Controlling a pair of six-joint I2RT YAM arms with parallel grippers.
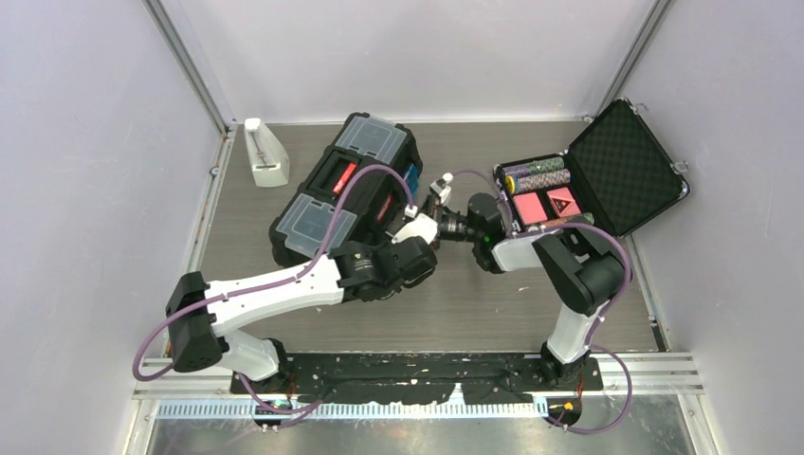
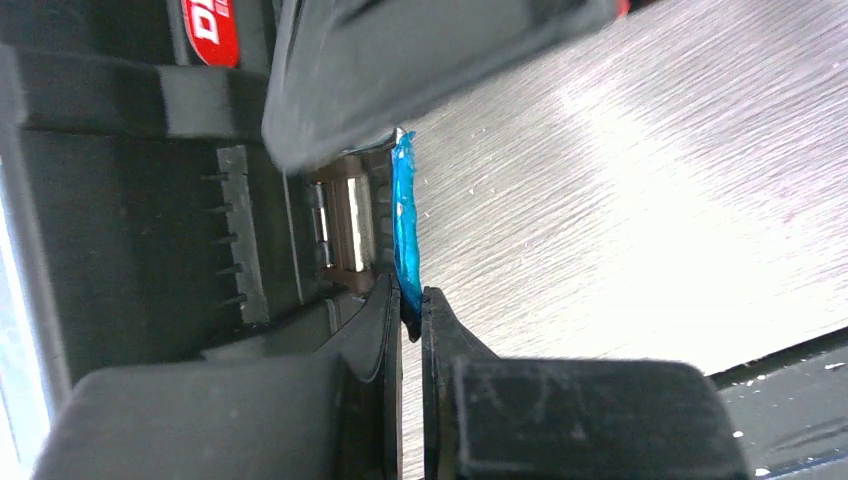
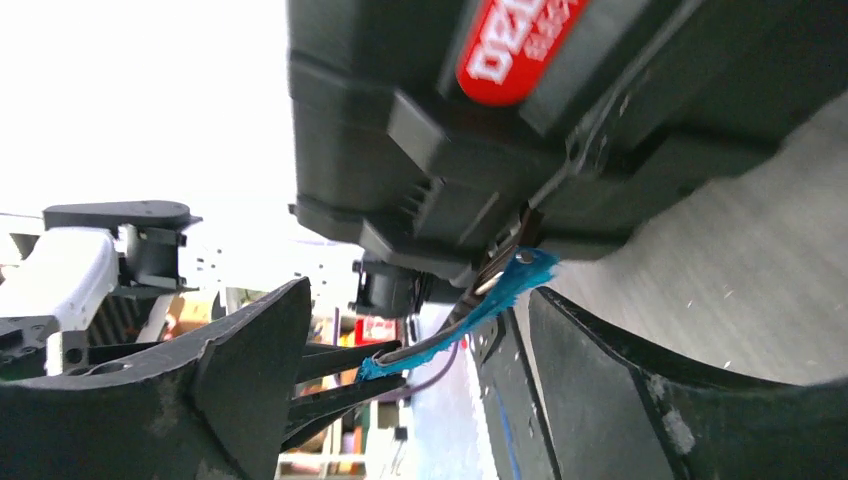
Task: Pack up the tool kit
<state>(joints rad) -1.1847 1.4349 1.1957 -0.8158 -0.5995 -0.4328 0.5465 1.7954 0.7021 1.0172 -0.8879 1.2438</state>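
Note:
The tool kit (image 1: pixel 341 190) is a black box with two clear lid compartments and a red-labelled handle (image 1: pixel 343 175), lying aslant at the table's middle left. Its blue latch (image 2: pixel 403 220) hangs off the box's side. My left gripper (image 2: pixel 411 315) is shut on the latch's lower tip. In the right wrist view the same blue latch (image 3: pixel 500 295) juts from under the box (image 3: pixel 600 120), and my right gripper (image 3: pixel 418 300) stands open around it without touching. From above, both grippers, left (image 1: pixel 434 201) and right (image 1: pixel 449 226), meet at the box's right side.
A smaller open black case (image 1: pixel 569 190) with poker chips and cards sits at the back right, its foam lid (image 1: pixel 626 166) raised. A white upright object (image 1: pixel 265 152) stands at the back left. Walls enclose the table on three sides.

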